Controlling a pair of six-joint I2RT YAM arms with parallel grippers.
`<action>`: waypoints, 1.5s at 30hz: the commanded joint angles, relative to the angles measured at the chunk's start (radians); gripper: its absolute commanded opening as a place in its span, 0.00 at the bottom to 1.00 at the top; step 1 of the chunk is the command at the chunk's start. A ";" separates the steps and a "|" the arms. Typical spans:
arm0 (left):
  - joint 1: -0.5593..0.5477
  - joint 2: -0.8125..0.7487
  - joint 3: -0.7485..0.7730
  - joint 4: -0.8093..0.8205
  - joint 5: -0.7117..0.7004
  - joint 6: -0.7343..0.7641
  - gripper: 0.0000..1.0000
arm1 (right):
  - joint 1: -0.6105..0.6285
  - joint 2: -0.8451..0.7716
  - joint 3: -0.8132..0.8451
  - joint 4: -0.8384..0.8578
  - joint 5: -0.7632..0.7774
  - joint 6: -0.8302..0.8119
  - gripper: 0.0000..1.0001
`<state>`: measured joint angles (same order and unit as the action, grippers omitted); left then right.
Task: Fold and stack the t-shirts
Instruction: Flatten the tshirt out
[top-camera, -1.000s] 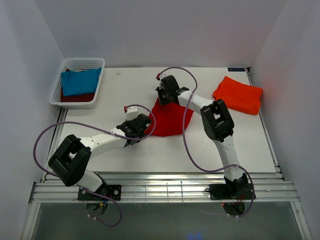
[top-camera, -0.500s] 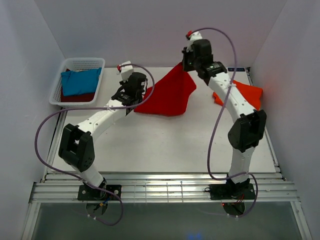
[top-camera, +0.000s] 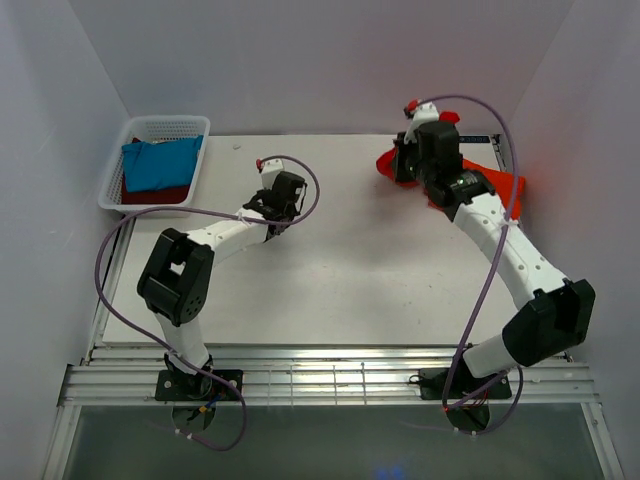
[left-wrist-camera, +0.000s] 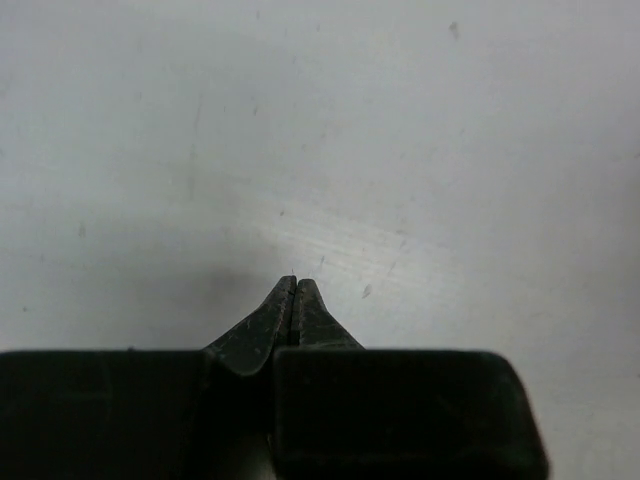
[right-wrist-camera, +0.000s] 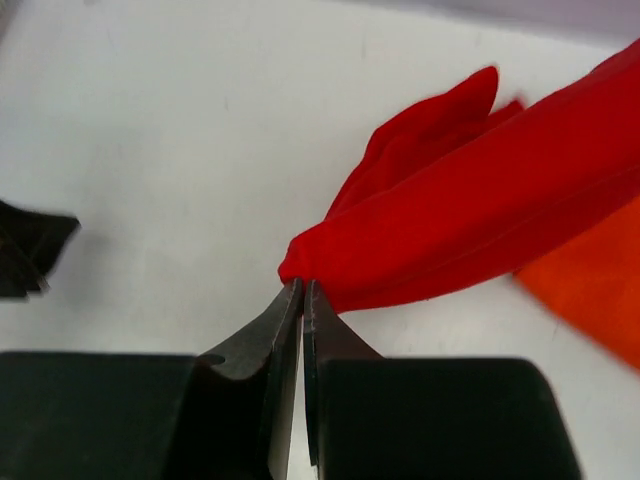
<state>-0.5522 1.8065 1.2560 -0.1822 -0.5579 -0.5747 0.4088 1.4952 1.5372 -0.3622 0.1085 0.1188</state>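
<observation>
My right gripper (right-wrist-camera: 302, 285) is shut on a corner of the bright red t-shirt (right-wrist-camera: 470, 230), which trails in a bunched fold across the folded orange-red t-shirt (right-wrist-camera: 600, 290). From above, that right gripper (top-camera: 398, 168) is at the back right and the arm hides most of the red t-shirt (top-camera: 386, 162). The orange-red t-shirt (top-camera: 503, 186) lies just to the right of it. My left gripper (left-wrist-camera: 294, 283) is shut on nothing, over bare table. Seen from above, the left gripper (top-camera: 270, 205) is left of centre, well apart from the red cloth.
A white mesh basket (top-camera: 118, 185) stands at the back left, holding a teal-blue t-shirt (top-camera: 160, 163) on top of a dark maroon one (top-camera: 155, 194). White walls close in the table (top-camera: 350, 270) on three sides.
The left gripper let go of the red t-shirt and shut empty, staying left of centre. The right gripper carried the shirt from mid-table to the back right, onto the orange-red one.
</observation>
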 joint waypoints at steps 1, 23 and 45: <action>-0.008 -0.062 -0.070 0.001 0.036 -0.066 0.04 | 0.065 -0.119 -0.265 0.032 0.029 0.100 0.08; -0.006 -0.187 -0.242 -0.026 0.013 -0.086 0.03 | 0.666 0.085 -0.374 0.089 0.183 0.351 0.08; -0.310 -0.131 -0.311 0.047 0.183 -0.246 0.00 | 0.309 0.189 -0.304 0.184 0.267 0.096 0.68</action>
<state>-0.8242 1.6558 0.9413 -0.1501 -0.4183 -0.7765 0.7326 1.6032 1.1675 -0.2405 0.4053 0.2920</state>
